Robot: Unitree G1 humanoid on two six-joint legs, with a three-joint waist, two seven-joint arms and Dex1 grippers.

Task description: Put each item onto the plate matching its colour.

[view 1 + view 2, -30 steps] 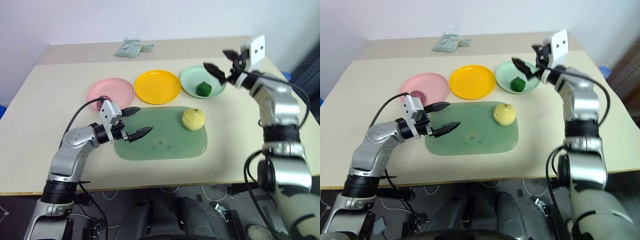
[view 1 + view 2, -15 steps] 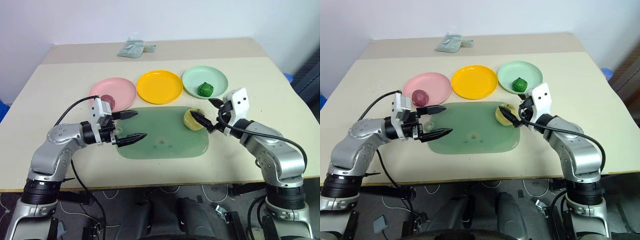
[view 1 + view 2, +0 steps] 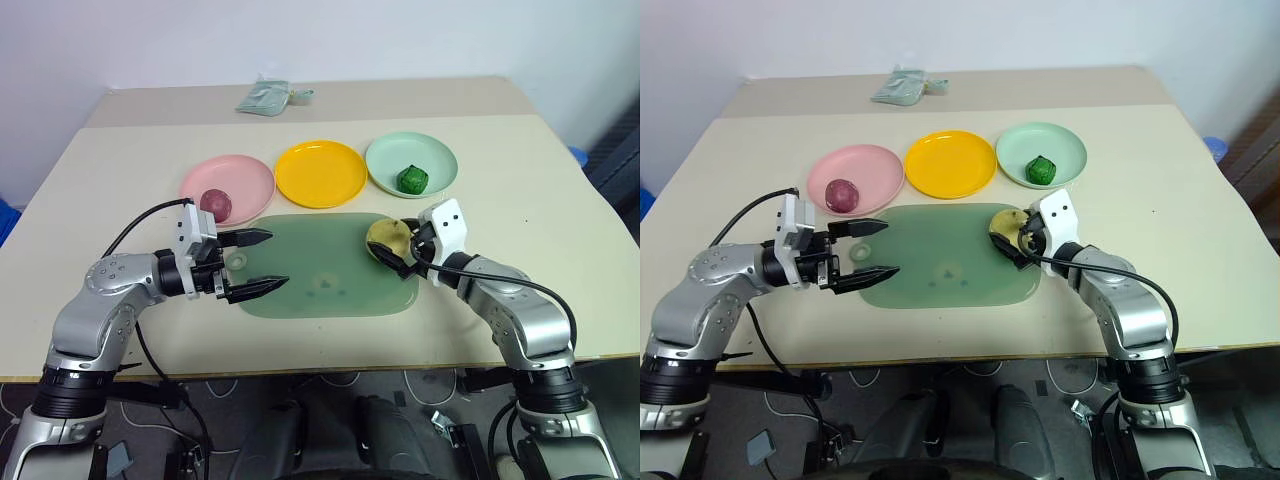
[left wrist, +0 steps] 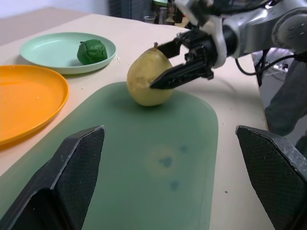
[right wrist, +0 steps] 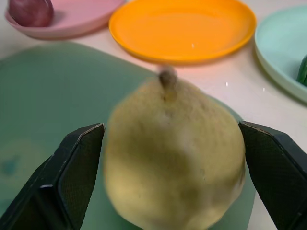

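The right gripper [image 3: 397, 247], a second ago raised over the mint plate [image 3: 411, 162], has descended; its spread fingers now straddle the pear [image 3: 385, 236] on the cutting board [image 3: 325, 280], not yet clamped. The left gripper [image 3: 262, 262], also spread and empty, hovers at the board's opposite end.

surface: beige table [image 3: 90, 190] | back row: pink plate [image 3: 245, 178], yellow plate [image 3: 320, 173], mint green plate [image 3: 436, 160], side by side (rims all but touching) | in front of them: green cutting board [image 3: 330, 285], near the table's front edge | far edge: small greenish packet [image 3: 262, 96], well apart from the plates
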